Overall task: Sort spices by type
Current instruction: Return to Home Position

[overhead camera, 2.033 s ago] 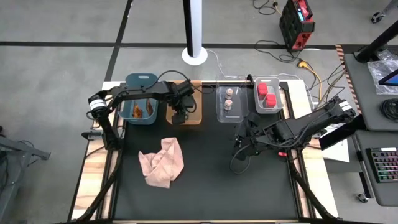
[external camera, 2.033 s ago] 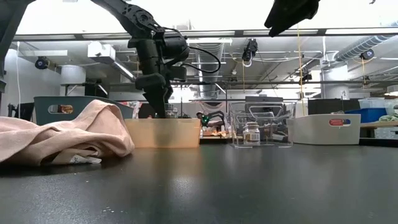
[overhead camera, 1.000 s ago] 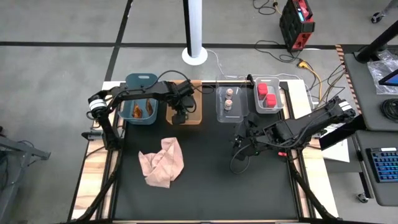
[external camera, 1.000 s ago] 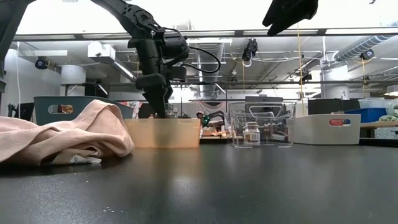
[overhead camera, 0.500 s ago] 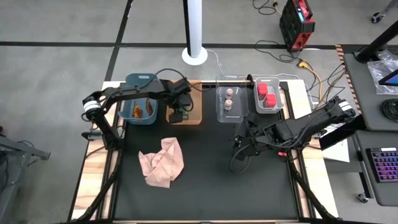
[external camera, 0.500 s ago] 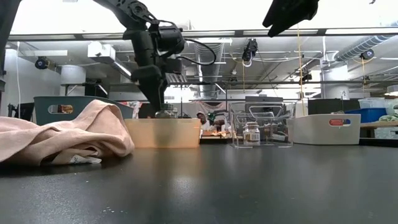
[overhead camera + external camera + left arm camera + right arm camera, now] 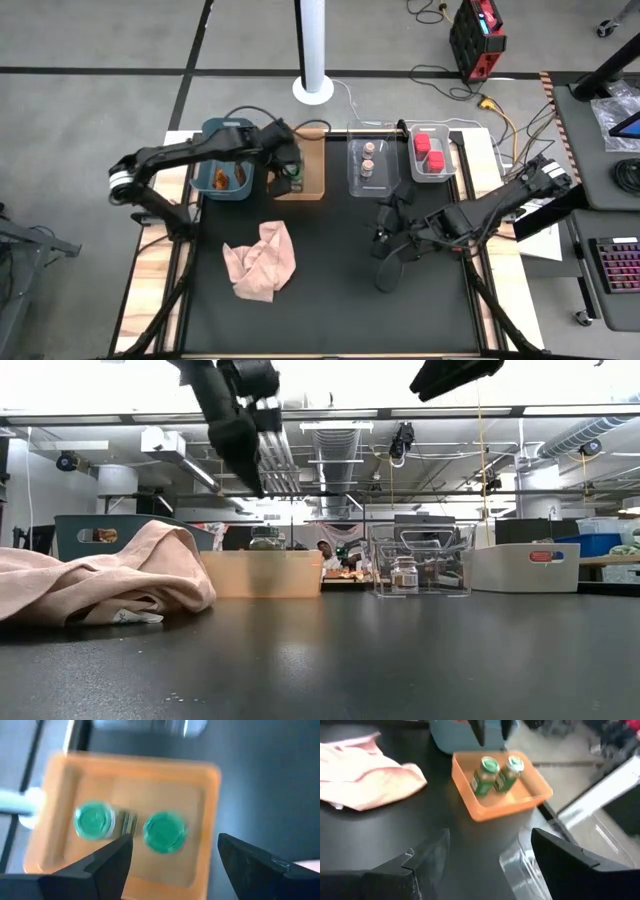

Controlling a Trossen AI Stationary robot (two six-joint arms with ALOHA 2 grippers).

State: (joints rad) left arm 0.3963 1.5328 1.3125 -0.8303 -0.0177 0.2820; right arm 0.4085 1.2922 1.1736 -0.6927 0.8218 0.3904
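Green-capped jars (image 7: pixel 164 831) upright, side by side in the orange bin (image 7: pixel 210 800) at the far edge, left of centre. Foil packets (image 7: pixel 228 177) in the blue bin (image 7: pixel 225 127) just left of it. Tan-lidded jars (image 7: pixel 368 158) and red containers (image 7: pixel 430 152) in bins to the right. Left gripper (image 7: pixel 175 839) released and empty above the orange bin. Right gripper (image 7: pixel 489 837) likewise spread and empty, over the table right of centre. For homing: rise clear of the bin rim first, then swing back, passing wide of the pink cloth (image 7: pixel 262 260).
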